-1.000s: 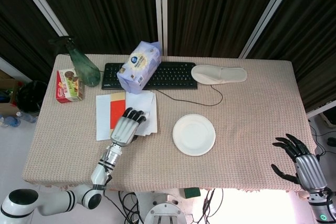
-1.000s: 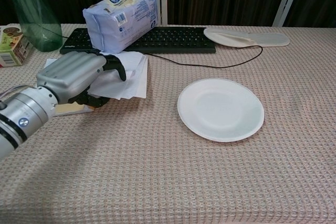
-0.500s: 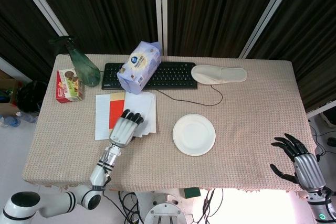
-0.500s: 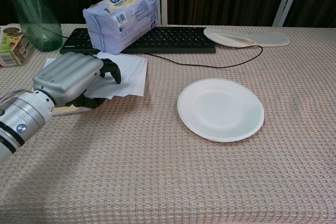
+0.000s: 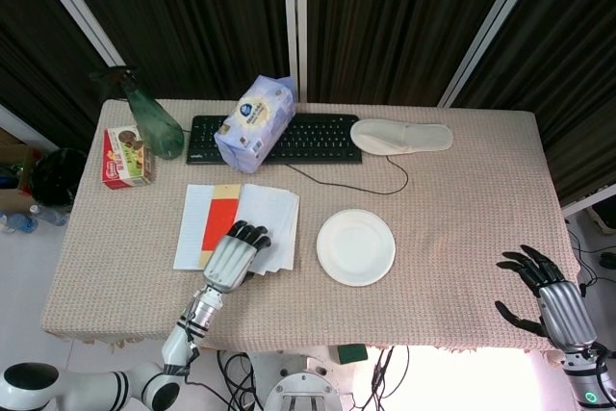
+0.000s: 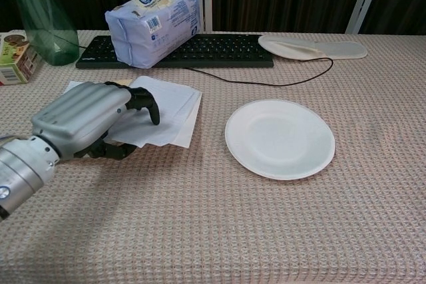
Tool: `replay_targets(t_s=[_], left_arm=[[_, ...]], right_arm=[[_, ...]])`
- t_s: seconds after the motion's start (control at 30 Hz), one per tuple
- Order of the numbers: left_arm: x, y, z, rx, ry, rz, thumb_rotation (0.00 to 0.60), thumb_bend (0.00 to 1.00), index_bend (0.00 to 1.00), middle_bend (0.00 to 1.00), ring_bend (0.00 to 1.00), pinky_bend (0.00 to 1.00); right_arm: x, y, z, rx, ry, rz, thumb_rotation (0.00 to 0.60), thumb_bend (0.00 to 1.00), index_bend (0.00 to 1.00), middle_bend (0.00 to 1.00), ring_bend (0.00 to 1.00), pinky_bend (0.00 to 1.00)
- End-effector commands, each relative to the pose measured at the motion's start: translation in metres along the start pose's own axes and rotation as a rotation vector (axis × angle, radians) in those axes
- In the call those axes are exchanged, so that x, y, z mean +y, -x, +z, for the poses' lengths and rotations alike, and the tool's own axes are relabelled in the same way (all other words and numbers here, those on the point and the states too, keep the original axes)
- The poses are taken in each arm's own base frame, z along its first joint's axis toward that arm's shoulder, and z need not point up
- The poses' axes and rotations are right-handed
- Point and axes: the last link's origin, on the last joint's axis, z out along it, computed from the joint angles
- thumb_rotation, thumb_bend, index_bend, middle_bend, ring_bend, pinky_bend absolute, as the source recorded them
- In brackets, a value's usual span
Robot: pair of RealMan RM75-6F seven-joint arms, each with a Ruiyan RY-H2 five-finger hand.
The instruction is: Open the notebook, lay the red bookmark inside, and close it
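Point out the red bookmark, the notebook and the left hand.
red bookmark [image 5: 218, 228]: head view, middle of the red strip.
notebook [image 5: 193, 226]: head view, bare left page.
left hand [image 6: 83, 116]: chest view, metal back of the hand.

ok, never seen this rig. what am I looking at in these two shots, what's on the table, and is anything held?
It is a two-armed robot with metal, human-shaped hands, steered remotely by a person. The top shot looks down from its head; the other looks out from its chest.

On the beige woven tablecloth lie an open white notebook with a red bookmark strip on its page, a round white plate, a black keyboard, a pale blue tissue pack, a white slipper, a green spray bottle and a small snack box.

The left hand rests on the notebook's near pages, fingers curled over the paper; whether it actually pinches a page I cannot tell. The right hand hangs open beyond the table's right corner, holding nothing.
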Motion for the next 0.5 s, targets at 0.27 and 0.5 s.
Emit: replay_targets(t_s=[0.27, 0.5], left_arm=[[-0.001, -0.017, -0.013, 0.059, -0.031, -0.065, 0.600, 0.53, 0.18, 0.14, 0.11, 0.18], [-0.007, -0.027, -0.022, 0.076, -0.070, -0.078, 0.600, 0.53, 0.15, 0.11, 0.07, 0.16]], right_arm=[[-0.001, -0.001, 0.001, 0.002, -0.008, 0.002, 0.600, 0.21, 0.31, 0.21, 0.10, 0.19], [0.000, 0.000, 0.001, 0.001, -0.010, 0.006, 0.600, 0.20, 0.31, 0.21, 0.10, 0.19]])
